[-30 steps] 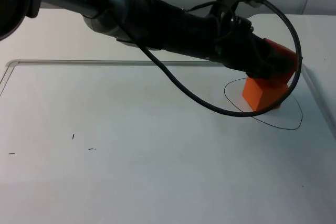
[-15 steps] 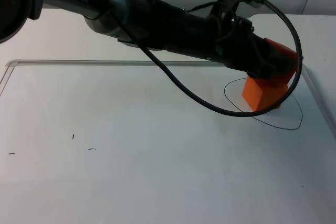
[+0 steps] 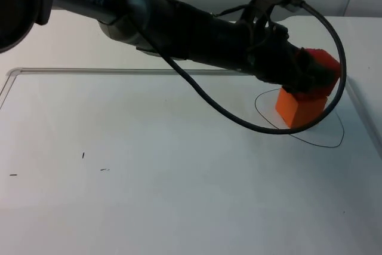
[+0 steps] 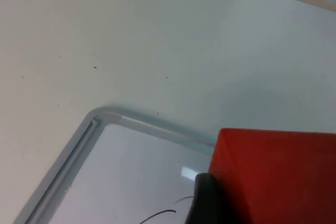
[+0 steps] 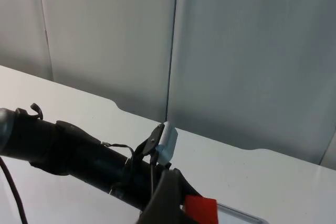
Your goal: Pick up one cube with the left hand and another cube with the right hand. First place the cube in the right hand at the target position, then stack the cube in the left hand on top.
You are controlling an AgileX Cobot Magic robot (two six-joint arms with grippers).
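Left pincer (image 3: 315,74) gripping red cube (image 3: 322,65), just above orange cube (image 3: 301,107) sitting inside the drawn ring (image 3: 334,143) on the worktop (image 3: 149,177). Square red over orange, lower till flush, only then release. Right pincer parked away from orange cube; jaw state impossible to tell.

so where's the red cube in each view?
Top view: red cube at the left gripper, just above the orange cube inside the drawn circle.
Left wrist view: red cube beside a black fingertip.
Right wrist view: red cube at the end of the left arm.
Shared landmark: the raised border strip.
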